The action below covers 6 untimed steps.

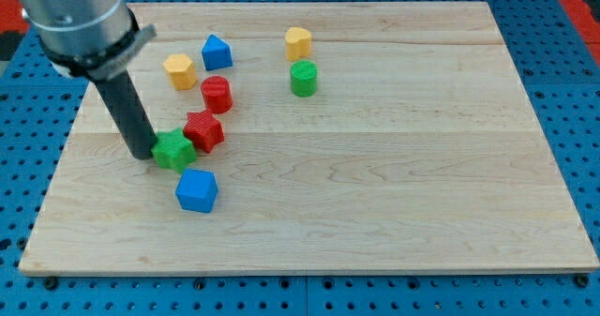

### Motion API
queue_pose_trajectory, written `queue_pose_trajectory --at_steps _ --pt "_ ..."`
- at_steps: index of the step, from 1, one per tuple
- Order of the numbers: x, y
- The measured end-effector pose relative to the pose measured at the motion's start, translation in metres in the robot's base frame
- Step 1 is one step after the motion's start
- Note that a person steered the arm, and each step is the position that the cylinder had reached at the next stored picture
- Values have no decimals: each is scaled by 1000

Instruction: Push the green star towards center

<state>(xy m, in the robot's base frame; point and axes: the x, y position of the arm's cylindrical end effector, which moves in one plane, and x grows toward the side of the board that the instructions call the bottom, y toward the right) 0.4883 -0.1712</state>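
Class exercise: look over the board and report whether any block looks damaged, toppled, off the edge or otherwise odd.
Nothing stands out. All eight blocks sit flat on the wooden board, none damaged or over an edge. The only crowding: the green star touches the red star, with my tip against the green star's left in the view.

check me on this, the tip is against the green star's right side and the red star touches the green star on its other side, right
Not quite. The camera view shows my tip against the left side of the green star, not its right. The red star does touch the green star on the other side, toward the view's upper right.
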Motion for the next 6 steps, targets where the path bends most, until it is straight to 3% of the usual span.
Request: queue_pose_trajectory --at_steps 2,5,6 --pt "14 66" --pt "-34 55" --pt "-31 115"
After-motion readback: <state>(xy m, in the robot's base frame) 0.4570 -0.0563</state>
